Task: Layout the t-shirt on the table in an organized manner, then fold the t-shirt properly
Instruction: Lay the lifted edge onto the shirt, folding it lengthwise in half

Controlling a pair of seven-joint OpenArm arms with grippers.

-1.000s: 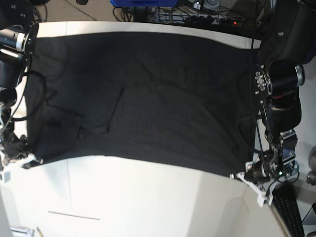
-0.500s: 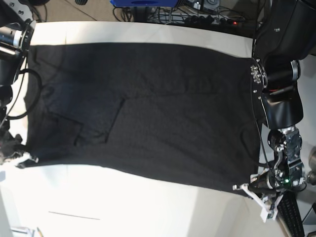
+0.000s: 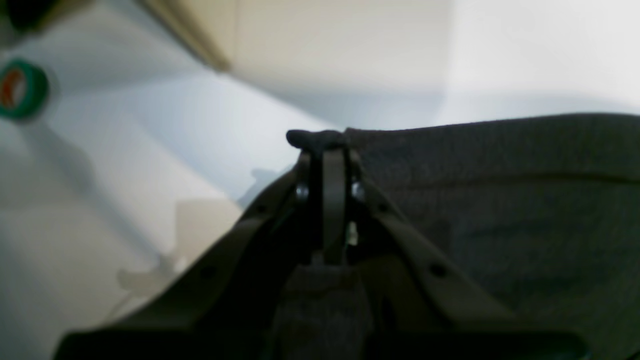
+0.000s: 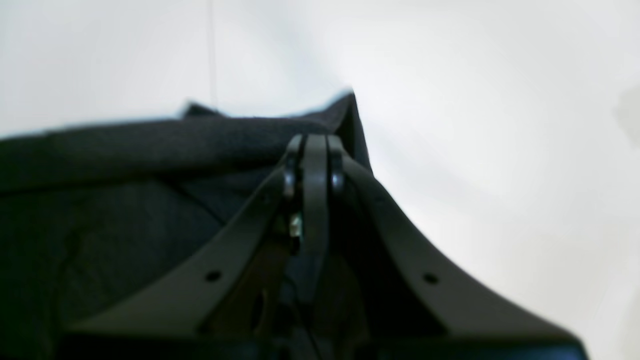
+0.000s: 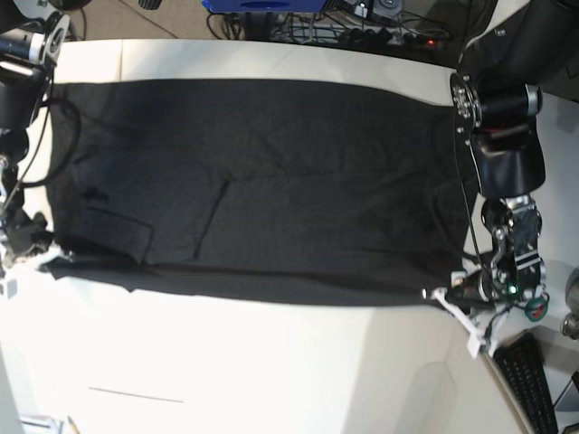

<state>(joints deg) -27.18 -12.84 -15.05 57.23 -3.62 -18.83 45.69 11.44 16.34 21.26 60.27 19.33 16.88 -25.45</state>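
The black t-shirt (image 5: pixel 262 190) lies spread wide and nearly flat over the table (image 5: pixel 271 362), plain side up, with a few creases left of its middle. At the base view's right, my left gripper (image 5: pixel 450 298) is shut on the near hem corner. The left wrist view shows its fingers (image 3: pixel 327 142) pinching a small bunch of the t-shirt (image 3: pixel 500 210) just above the table (image 3: pixel 150 165). At the base view's left, my right gripper (image 5: pixel 45 262) is shut on the opposite near corner. Its closed tips (image 4: pixel 314 145) hold the t-shirt (image 4: pixel 125 200) over the table (image 4: pixel 500 125).
A green tape roll (image 5: pixel 536 310) and a black keyboard (image 5: pixel 534 380) lie beside the table at the right; the green tape roll (image 3: pixel 20 89) also shows in the left wrist view. Cables (image 5: pixel 362 32) run behind the far edge. A thin dark seam line (image 5: pixel 136 394) marks the near tabletop.
Both grippers have shifted slightly toward the far side with the hem corners. The near hem now runs straighter and the cloth is starting to fold there.
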